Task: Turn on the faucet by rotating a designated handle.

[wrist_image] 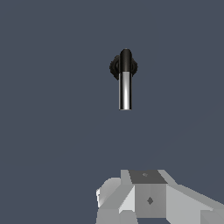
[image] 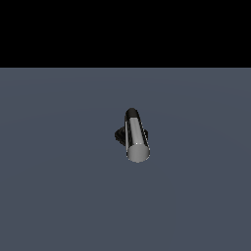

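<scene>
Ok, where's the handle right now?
In the exterior view, the handle sits near centre on the grey floor, its flat end toward the camera, the black base at its left.

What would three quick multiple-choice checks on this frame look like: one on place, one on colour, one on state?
1. Where does the handle sit in the exterior view?
A. Near the middle of the floor
B. At the exterior view's far left edge
C. In the black band at the top

2. What colour is the faucet's base?
A. White
B. Black
C. Red

3. Is the robot touching the handle?
A. Yes, clamped on it
B. Yes, resting on top of it
C. No, it stands apart

Answers: 1 A, the bar lies about mid-frame on the grey floor. 2 B, the round part behind the bar renders black. 3 C, the wrist view shows open floor between the robot's body and the bar.
</scene>
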Controlling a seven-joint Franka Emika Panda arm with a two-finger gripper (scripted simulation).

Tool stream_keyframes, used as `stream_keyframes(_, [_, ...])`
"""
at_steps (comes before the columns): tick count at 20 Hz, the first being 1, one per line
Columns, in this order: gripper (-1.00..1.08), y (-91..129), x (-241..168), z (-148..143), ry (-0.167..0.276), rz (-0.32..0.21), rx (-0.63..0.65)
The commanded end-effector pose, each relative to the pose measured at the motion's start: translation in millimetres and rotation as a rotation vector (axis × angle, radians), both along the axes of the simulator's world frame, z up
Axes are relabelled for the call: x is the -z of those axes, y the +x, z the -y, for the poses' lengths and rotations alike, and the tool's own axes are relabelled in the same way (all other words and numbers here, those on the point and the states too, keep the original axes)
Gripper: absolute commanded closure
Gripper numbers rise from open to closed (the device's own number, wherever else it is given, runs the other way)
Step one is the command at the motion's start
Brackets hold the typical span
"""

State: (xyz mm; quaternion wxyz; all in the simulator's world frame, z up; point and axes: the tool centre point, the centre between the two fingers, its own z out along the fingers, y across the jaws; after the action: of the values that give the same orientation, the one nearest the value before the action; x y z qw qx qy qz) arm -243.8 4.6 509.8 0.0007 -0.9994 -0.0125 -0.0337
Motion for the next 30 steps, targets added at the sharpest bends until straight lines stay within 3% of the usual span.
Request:
stream_keyframes(1, [1.08,0,0,0,0.000,0.000,0.000])
stream_keyframes(13, [1.08,8,36,-1,0.000,-0.006,-0.008])
stream_keyframes(30, [1.08,38,178,-7,-0.002,-0.029,-0.037])
